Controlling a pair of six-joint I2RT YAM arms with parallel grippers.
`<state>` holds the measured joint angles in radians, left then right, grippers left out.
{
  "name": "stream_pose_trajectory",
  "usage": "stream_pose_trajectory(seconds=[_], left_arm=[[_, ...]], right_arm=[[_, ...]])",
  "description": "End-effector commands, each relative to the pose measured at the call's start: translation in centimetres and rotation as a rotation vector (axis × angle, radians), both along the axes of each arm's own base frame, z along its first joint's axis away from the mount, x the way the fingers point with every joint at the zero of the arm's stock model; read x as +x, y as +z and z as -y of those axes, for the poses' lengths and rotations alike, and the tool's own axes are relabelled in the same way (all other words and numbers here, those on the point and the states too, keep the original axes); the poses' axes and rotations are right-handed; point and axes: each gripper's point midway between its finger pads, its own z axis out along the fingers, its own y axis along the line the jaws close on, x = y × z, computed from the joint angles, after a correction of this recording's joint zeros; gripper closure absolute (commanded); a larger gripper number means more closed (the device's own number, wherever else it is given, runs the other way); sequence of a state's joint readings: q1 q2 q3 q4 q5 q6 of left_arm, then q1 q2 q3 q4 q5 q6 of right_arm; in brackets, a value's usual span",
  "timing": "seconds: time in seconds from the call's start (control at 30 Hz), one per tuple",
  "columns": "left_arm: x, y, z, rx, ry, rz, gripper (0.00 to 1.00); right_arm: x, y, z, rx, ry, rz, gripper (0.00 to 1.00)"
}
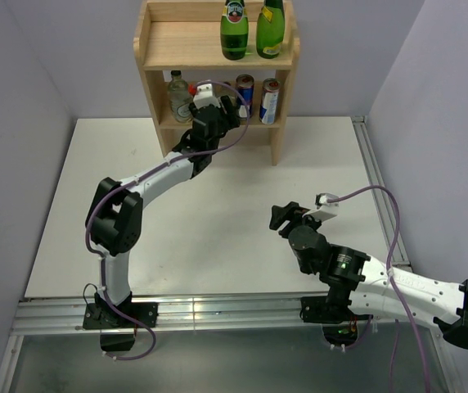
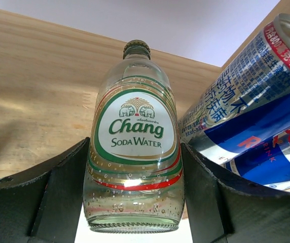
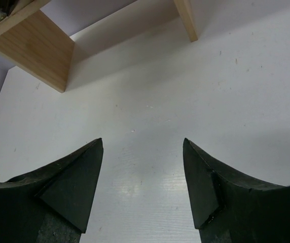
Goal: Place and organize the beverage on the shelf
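right gripper (image 3: 143,147) well above counter (image 3: 150,101), jaws released, empty | left gripper (image 2: 135,144) at shelf (image 1: 281,131) middle tier, jaws grasping upright soda-water bottle (image 2: 135,167) | cans (image 1: 270,100) just beside it, same tier | two green bottles (image 1: 234,33) on top tier

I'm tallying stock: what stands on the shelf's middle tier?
A clear bottle at left, two cans at right. The left gripper covers the middle from the front; its wrist view shows a Chang soda water bottle between the jaws.
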<state>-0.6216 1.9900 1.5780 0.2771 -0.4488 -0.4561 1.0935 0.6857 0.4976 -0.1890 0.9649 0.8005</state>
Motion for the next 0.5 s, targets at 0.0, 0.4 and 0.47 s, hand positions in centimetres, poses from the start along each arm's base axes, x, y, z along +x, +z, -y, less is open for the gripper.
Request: stream_pose_trajectory(seconds=[0.0, 0.4, 0.47], left_arm=[[-11.0, -23.8, -0.9, 0.382, -0.164, -0.67, 0.99], [-11.2, -21.5, -3.2, 0.423, -0.077, -0.629, 1.0], [-11.4, -20.7, -3.8, 0.428, -0.06, -0.617, 1.0]], right_arm=[[0.0, 0.4, 0.5, 0.031, -0.035, 0.017, 0.29], [0.1, 0.2, 0.3, 0.03, -0.028, 0.013, 0.3], [0.1, 0.2, 0.2, 0.027, -0.027, 0.012, 0.3]])
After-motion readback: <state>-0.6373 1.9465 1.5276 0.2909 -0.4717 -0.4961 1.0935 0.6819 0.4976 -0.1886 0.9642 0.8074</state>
